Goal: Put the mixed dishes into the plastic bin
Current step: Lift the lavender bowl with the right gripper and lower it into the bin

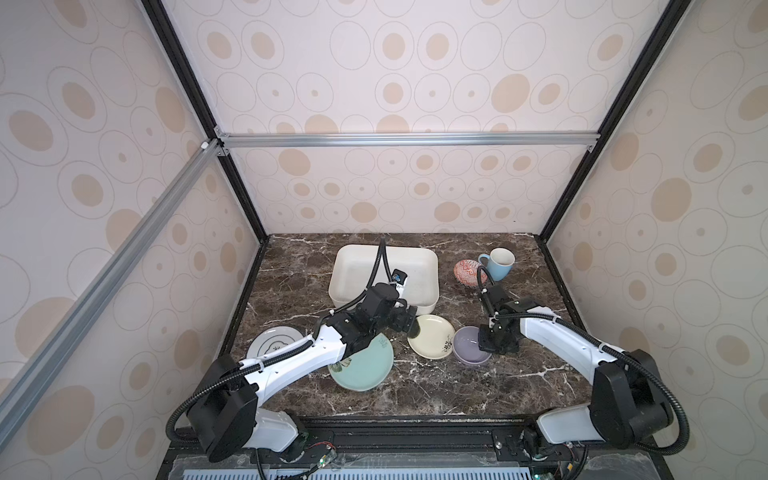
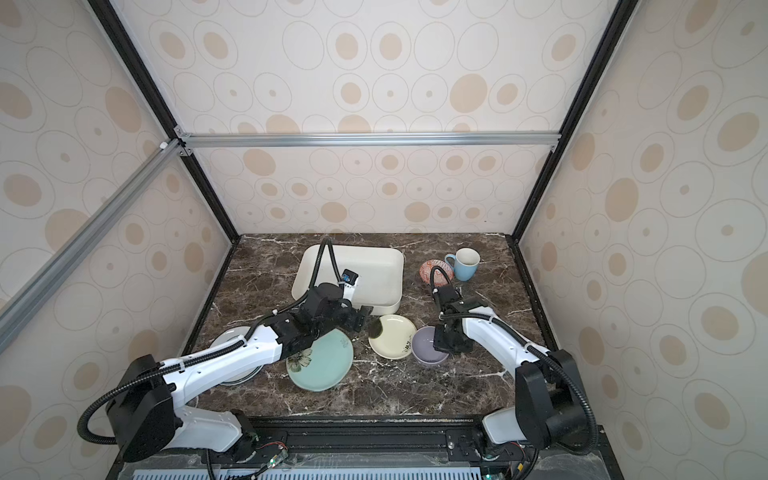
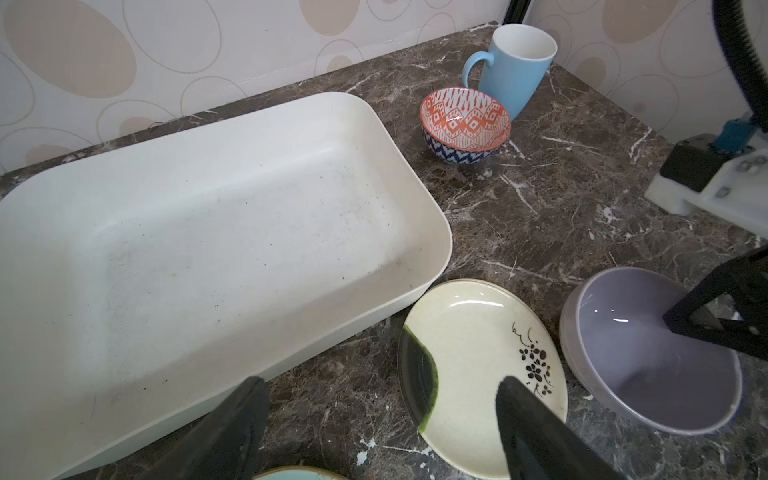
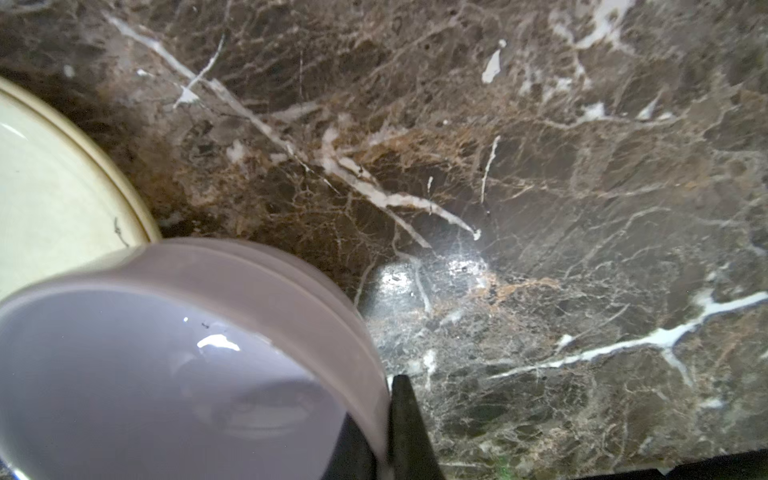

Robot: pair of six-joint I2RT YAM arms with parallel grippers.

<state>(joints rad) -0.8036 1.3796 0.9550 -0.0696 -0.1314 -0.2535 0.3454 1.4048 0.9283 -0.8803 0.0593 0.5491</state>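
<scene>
Bin (image 1: 360, 272) axis L-R; lavender bowl (image 1: 466, 347) upright

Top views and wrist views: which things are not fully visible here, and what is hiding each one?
- White blue-rimmed plate: in both top views the left arm covers most; one plate or a stack, cannot tell.
- Teal flower plate: left arm covers part in top views; left wrist view's edge leaves a sliver.
- Right pincer: right wrist view's edge cuts its fingers at the lavender bowl wall; in top views its own body hides them.
</scene>
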